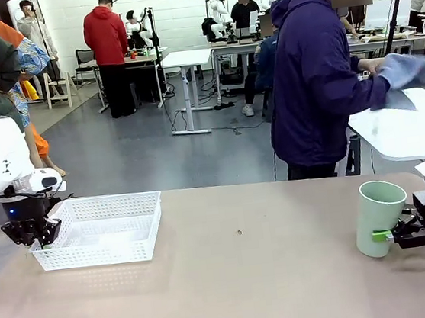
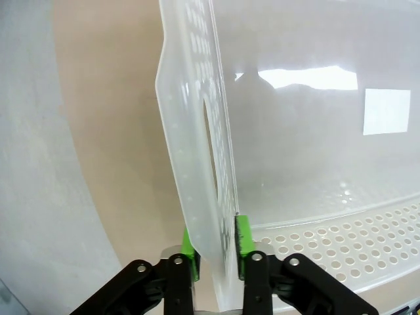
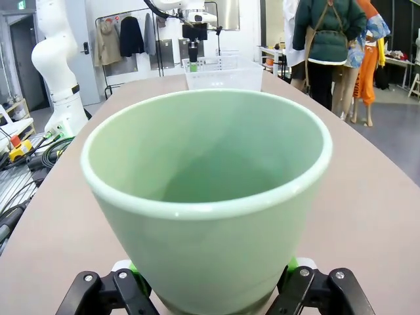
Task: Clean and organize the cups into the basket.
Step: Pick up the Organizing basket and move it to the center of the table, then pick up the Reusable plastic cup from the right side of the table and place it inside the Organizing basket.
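Between the left fingers (image 2: 189, 244): the basket (image 2: 190, 131) end wall, handle slot just ahead of them. Green pads press both faces, so they're closed on the basket, with its tray off to one side on the surface (image 1: 243, 293). Right fingers (image 3: 128, 289) closed on the mint cup (image 3: 210, 230) near its base, one either side; cup upright ahead of them, well apart from the basket.
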`<move>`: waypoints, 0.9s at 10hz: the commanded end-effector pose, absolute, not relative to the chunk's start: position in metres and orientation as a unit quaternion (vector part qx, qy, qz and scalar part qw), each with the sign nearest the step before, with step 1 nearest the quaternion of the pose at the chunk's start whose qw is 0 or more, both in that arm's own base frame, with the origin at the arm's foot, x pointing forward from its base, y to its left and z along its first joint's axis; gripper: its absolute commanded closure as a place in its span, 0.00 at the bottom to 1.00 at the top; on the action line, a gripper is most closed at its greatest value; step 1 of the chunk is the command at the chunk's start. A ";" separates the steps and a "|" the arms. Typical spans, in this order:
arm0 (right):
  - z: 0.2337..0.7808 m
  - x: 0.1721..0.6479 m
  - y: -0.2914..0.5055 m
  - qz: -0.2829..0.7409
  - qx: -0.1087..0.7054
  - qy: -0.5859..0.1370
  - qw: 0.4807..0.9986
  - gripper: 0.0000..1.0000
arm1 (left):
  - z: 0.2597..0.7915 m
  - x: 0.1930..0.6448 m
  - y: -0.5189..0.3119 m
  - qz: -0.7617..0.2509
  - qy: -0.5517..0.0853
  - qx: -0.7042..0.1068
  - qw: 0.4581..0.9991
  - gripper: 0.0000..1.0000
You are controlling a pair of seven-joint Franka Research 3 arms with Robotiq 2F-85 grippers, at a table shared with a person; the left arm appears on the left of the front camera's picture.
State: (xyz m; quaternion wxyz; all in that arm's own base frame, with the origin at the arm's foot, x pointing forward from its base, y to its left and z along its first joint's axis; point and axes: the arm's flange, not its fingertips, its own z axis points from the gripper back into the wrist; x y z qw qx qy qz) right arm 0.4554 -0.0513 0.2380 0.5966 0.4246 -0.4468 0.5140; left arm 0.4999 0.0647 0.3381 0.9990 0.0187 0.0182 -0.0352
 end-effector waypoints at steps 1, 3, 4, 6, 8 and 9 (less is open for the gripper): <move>0.237 0.456 -0.054 0.522 0.420 -0.451 0.589 1.00 | 0.341 0.501 0.065 -0.023 0.024 0.011 0.999 1.00; 0.238 0.456 -0.055 0.525 0.419 -0.451 0.587 1.00 | 0.341 0.503 0.065 -0.017 0.026 0.008 0.999 1.00; 0.240 0.455 -0.056 0.527 0.419 -0.452 0.585 1.00 | 0.341 0.503 0.064 -0.013 0.028 0.006 1.000 1.00; 0.245 0.455 -0.054 0.524 0.414 -0.454 0.590 0.76 | 0.340 0.502 0.062 -0.001 0.024 0.003 1.000 1.00; 0.302 0.441 -0.050 0.509 0.434 -0.454 0.588 0.76 | 0.348 0.489 0.034 0.041 0.024 0.011 0.999 1.00; 0.339 0.435 -0.051 0.508 0.421 -0.474 0.584 0.76 | 0.356 0.478 0.014 0.032 0.020 0.017 0.999 1.00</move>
